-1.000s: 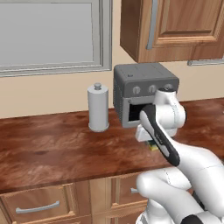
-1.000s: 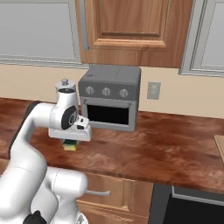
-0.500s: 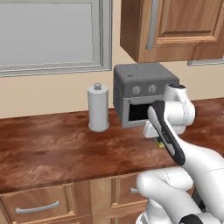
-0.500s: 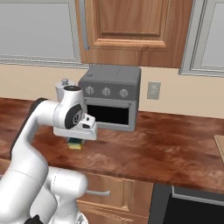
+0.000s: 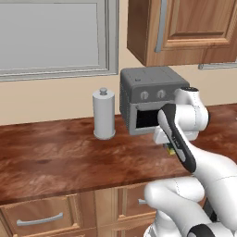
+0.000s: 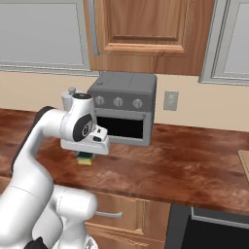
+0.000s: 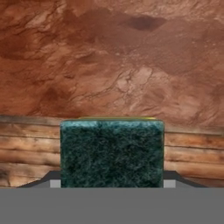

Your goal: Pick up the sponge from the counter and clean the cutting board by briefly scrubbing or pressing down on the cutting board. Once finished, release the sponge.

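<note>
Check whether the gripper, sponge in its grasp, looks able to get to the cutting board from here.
Probably yes: the gripper holds the sponge above the counter, and bare counter lies between it and the cutting board at the far right. Reach is uncertain.

1 sponge (image 7: pixel 112 153), 1 toaster oven (image 5: pixel 149 99), 1 paper-towel roll (image 5: pixel 104 114).

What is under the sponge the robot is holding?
Under the sponge, held up in the fingers, is the shiny reddish-brown counter and its front edge, with wooden cabinet fronts below. The sponge itself covers the bit of counter edge straight beneath it, so that part cannot be seen.
</note>
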